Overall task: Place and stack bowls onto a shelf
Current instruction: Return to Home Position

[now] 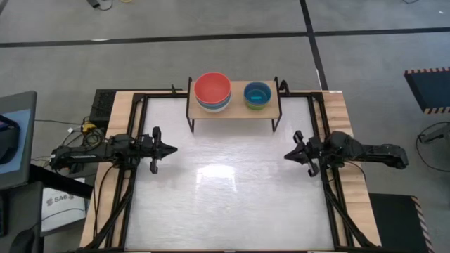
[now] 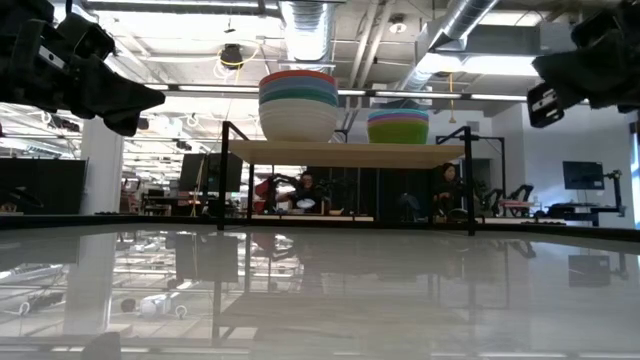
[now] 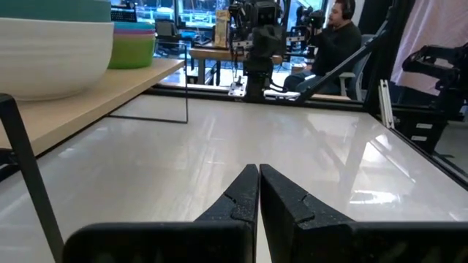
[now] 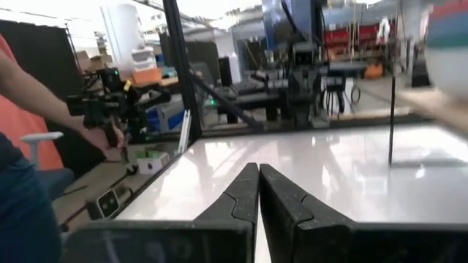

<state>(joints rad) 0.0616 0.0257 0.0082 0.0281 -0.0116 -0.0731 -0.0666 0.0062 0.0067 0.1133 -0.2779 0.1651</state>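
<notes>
Place: a robotics lab in an open, industrial-style hall.
Ceiling: bare round ducts (image 2: pixel 300 25) and pipes run exposed above strip lights in the low view.
Floor: the grey concrete floor (image 1: pixel 211 21) is crossed by dark tape lines (image 1: pixel 176 40); a hazard-striped mat (image 1: pixel 429 88) lies beyond the tabletop's far right corner.
Bench: a white tabletop (image 1: pixel 225 204) sits boxed in a black frame (image 1: pixel 162 94), with the left arm (image 1: pixel 105 151) mounted at its left edge and the right arm (image 1: pixel 358 151) at its right edge.
People: a seated person in a headset (image 3: pixel 340 33) is at a desk past the right edge; another person (image 4: pixel 22 168) stands off the left edge with a handheld camera rig (image 4: pixel 106 109).
Gear: loose cables (image 1: pixel 77 130) trail off the left edge; a monitor (image 2: pixel 582 175) glows in the room behind.
</notes>
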